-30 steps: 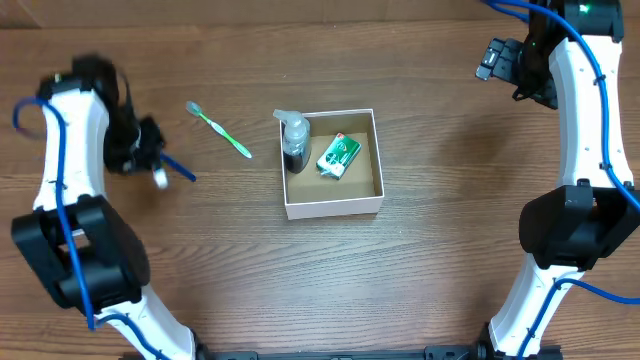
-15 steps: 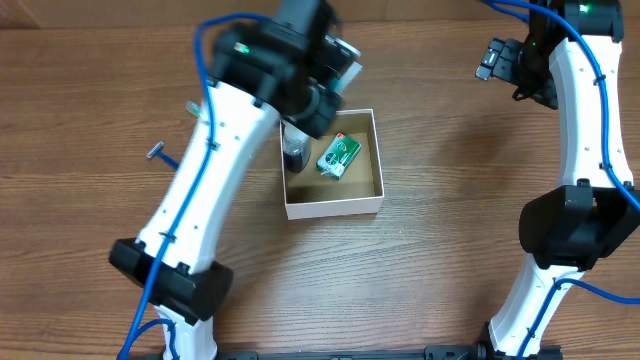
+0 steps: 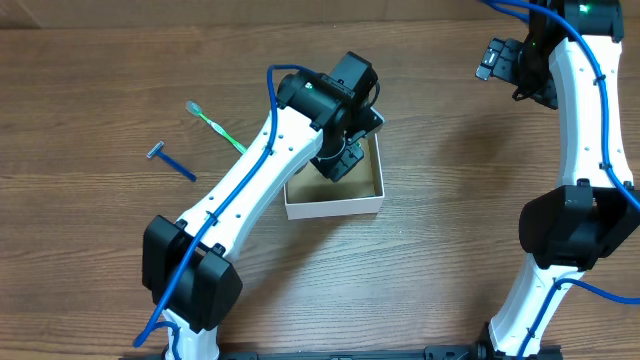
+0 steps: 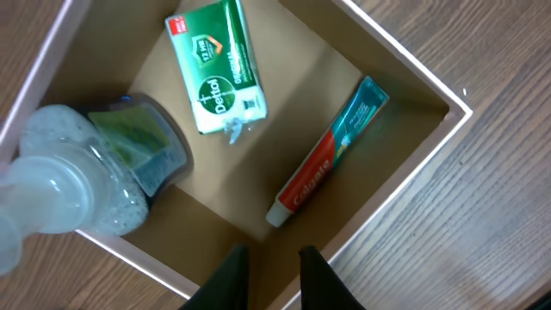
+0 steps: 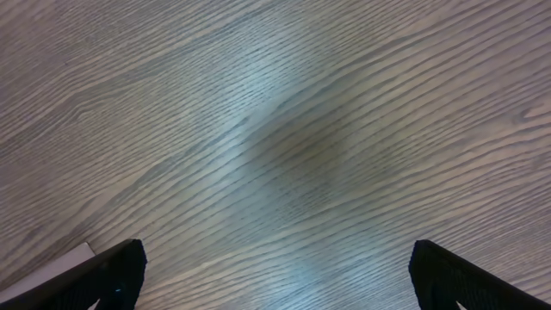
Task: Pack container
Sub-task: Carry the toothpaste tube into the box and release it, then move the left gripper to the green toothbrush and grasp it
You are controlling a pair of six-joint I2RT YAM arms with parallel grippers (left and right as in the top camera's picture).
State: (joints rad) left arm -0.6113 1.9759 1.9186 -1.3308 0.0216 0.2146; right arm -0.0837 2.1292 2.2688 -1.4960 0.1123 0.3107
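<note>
Container: the white cardboard box (image 3: 340, 207) sat open side up at mid-frame on the wooden counter (image 3: 450, 250), its upper left part hidden overhead by the left arm.
Contents: a pump bottle (image 4: 77, 181) stood upright in the left corner, a green Dettol soap packet (image 4: 215, 69) lay flat at the top, and a Colgate toothpaste tube (image 4: 327, 155) lay slanted near the right wall.
Why so placed: likely the bottle was kept to a corner and the flat items laid down so the brown floor stayed free for more.
Left claw: the left claw (image 4: 271, 280) hung over the box's middle, tips narrowly parted, nothing between them.
Box relative to claw: directly below it, with the tube's cap end just beyond the fingertips, apart from them.
Right claw: the right claw (image 5: 275, 258) was spread wide and empty over bare counter, far upper right, well apart from the box.
Left to pack: a green toothbrush (image 3: 215, 125) and a blue razor (image 3: 170, 160) lay out on the counter, upper left.
</note>
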